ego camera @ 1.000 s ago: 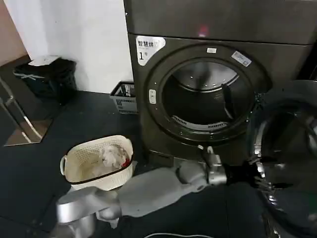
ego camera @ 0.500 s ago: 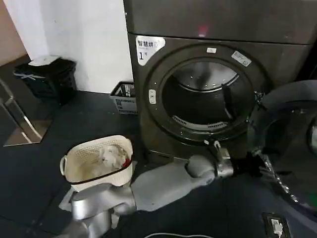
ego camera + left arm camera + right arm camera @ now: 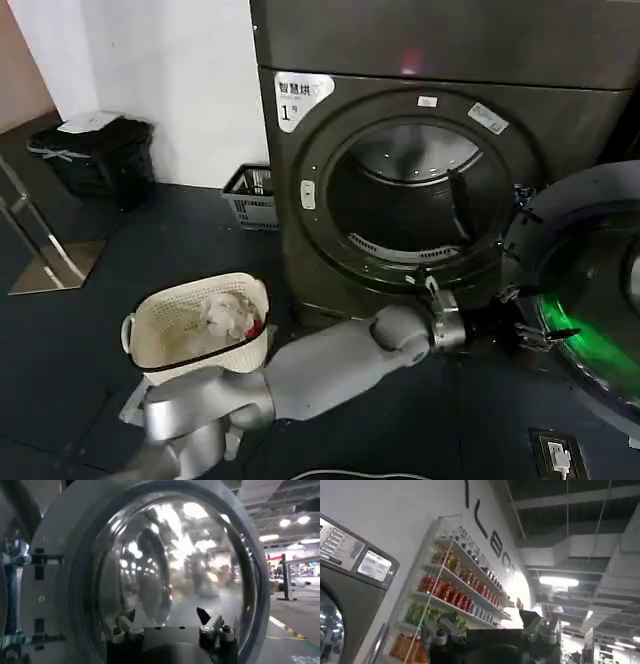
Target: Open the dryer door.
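Your left hand (image 3: 528, 331) reaches out from the silver arm to the inner rim of the dryer door (image 3: 600, 290), its fingers spread and holding nothing; in the left wrist view the two fingertips (image 3: 127, 616) stand apart just before the door's domed glass (image 3: 175, 565). The dryer door hangs swung wide open to the right of the dryer (image 3: 420, 190), its inner side lit green near the hand. The drum mouth (image 3: 415, 195) gapes dark and uncovered. Left of the dryer, a cream laundry basket (image 3: 200, 330) sits on the dark floor. Your right hand (image 3: 490, 630), fingers parted and empty, points toward shelves of bottles (image 3: 450, 590).
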You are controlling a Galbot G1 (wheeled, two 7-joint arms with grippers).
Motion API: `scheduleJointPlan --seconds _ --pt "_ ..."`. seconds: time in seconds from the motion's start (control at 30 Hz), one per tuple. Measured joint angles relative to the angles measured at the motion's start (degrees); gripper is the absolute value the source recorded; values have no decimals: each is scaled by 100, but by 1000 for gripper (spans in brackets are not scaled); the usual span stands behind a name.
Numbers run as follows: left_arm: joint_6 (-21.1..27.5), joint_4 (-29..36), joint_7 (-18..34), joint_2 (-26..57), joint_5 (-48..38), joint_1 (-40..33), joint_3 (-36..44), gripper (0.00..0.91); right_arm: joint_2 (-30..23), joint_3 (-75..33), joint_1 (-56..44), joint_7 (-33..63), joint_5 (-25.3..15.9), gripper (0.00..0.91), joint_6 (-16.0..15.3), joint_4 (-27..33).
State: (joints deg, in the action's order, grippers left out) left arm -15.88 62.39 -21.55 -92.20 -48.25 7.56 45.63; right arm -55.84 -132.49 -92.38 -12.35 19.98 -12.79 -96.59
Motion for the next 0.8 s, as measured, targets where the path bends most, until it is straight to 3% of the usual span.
scheduleJointPlan --seconds 0.23,0.47,0.8 --pt "-483 301 463 0 165 157 0 907 28 23 -2 -23 -4 907 2 -12" --pt "-697 787 568 26 82 301 -93 907 48 41 14 -41 -7 907 2 -64" --pt "-665 1660 647 1278 165 366 -148 907 69 -27 19 -45 -153 907 8 -118"
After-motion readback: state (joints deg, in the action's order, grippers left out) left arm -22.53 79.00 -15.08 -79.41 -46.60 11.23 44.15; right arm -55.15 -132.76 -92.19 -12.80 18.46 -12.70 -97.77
